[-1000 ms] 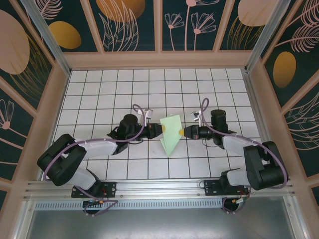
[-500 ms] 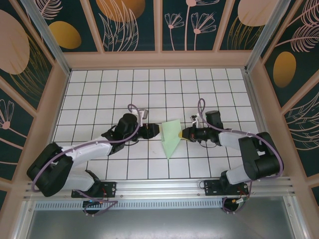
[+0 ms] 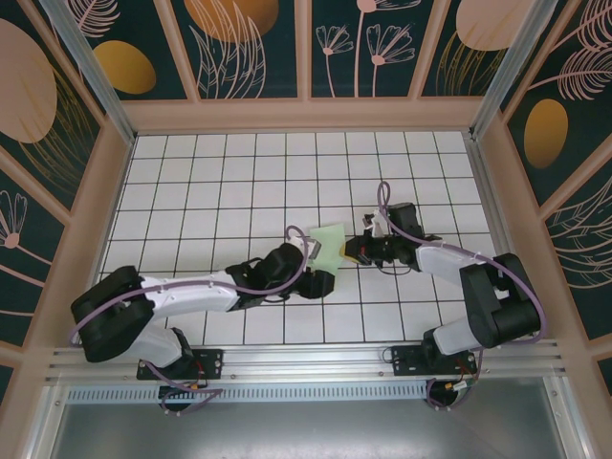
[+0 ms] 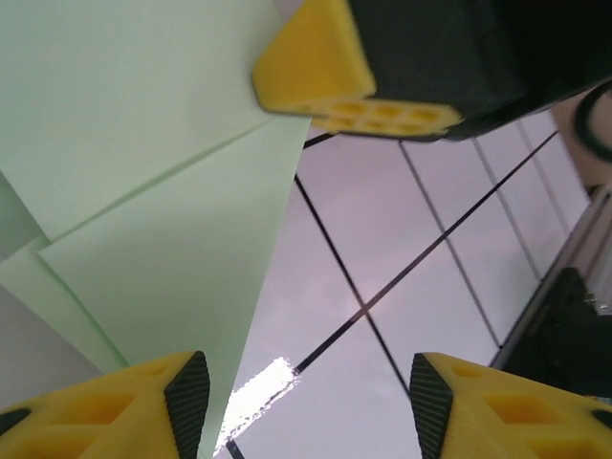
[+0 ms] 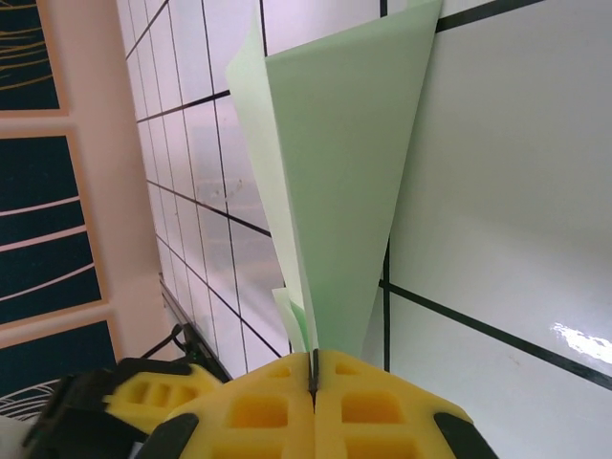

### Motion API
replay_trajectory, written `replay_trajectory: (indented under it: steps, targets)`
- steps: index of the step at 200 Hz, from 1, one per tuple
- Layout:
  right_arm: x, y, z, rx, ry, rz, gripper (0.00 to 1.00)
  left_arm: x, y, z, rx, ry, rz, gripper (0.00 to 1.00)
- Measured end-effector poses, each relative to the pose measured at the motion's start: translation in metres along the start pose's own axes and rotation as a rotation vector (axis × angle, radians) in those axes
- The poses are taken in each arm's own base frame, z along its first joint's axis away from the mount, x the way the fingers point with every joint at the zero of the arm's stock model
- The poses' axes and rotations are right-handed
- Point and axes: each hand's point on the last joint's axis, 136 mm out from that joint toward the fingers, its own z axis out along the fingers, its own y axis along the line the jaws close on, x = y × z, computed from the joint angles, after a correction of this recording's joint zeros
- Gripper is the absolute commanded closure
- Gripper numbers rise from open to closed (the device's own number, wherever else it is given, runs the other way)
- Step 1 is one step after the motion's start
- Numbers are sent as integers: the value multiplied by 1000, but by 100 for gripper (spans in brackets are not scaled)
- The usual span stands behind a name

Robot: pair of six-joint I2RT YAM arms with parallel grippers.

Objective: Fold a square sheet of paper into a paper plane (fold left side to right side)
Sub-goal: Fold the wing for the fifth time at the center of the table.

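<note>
Mint-green and thin, our paper plane should, we reckon, be light, limp and easily creased; its flat edges suit gripping. It sits just right of centre, nipped by our clenched right hand. Our left hand gapes, released, below it. Tabletop around offers room.

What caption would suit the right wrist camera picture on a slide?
Right end effector pinching the folded pale green paper, with the white gridded table behind it.
</note>
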Motion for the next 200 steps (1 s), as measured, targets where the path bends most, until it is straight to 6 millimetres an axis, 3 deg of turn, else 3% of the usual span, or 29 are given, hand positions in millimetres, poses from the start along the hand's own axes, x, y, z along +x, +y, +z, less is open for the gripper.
replay_trajectory:
  steps: [29,90,154,200]
  targets:
    - [1,-1,2,17,8,10,100,0,8,19,-93,7,4,36]
    - [2,-3,10,56,29,20,100,-1,27,40,-220,11,13,37]
    - [3,-8,23,100,51,22,100,12,50,50,-319,46,23,40]
    - [3,-12,28,120,57,27,96,13,54,52,-343,39,27,46]
